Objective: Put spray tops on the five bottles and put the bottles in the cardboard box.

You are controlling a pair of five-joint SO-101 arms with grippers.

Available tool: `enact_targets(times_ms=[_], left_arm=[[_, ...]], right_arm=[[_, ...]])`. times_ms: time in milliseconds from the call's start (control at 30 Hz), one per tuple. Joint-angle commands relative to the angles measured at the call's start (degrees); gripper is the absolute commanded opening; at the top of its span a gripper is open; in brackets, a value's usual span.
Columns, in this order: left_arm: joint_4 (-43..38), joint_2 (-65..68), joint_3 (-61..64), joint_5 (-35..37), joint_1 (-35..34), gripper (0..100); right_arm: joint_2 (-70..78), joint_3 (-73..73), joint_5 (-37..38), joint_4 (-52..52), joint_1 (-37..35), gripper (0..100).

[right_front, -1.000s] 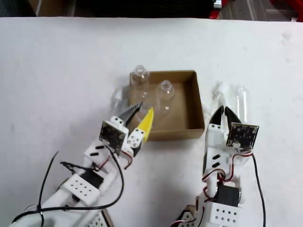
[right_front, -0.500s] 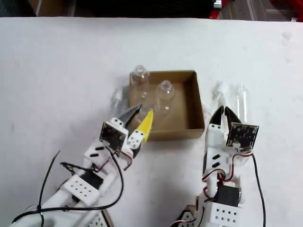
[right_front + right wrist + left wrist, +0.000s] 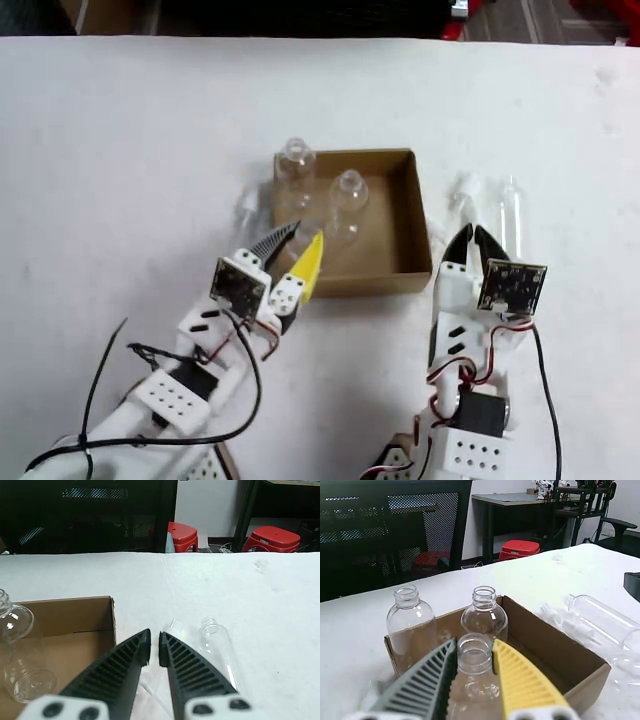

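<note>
The cardboard box [image 3: 405, 215] lies at mid-table. My left gripper [image 3: 296, 243], one finger grey and one yellow, is shut on the neck of a clear bottle [image 3: 474, 655] at the box's near-left corner. A second open bottle [image 3: 347, 194] stands inside the box, and a third [image 3: 296, 160] is at its far-left corner; I cannot tell whether that one is inside. To the right of the box lie a clear bottle [image 3: 510, 215] and a white spray top [image 3: 462, 190]. My right gripper [image 3: 472, 236] is just short of them, shut on nothing [image 3: 154, 650].
Another white spray top [image 3: 245, 207] lies just left of the box. White table stretches wide on all sides. The box wall [image 3: 65, 605] is close beside my right gripper. Chairs and red stools stand in the room beyond the far edge.
</note>
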Motion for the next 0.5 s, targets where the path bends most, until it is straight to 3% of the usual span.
enact_targets(times_ms=[0, 200, 467], left_arm=[[-1.14, -0.22, -0.53, 0.0, -1.01, 4], [-0.97, -0.22, -0.26, 0.09, -1.01, 19], [-1.05, -0.22, -0.53, 0.18, -1.01, 17]], right_arm=[[0.13, 0.44, -0.26, -0.66, 0.4, 1.7], [0.13, 0.44, -0.26, -0.66, 0.4, 1.8], [0.13, 0.44, -0.26, -0.66, 0.48, 1.8]])
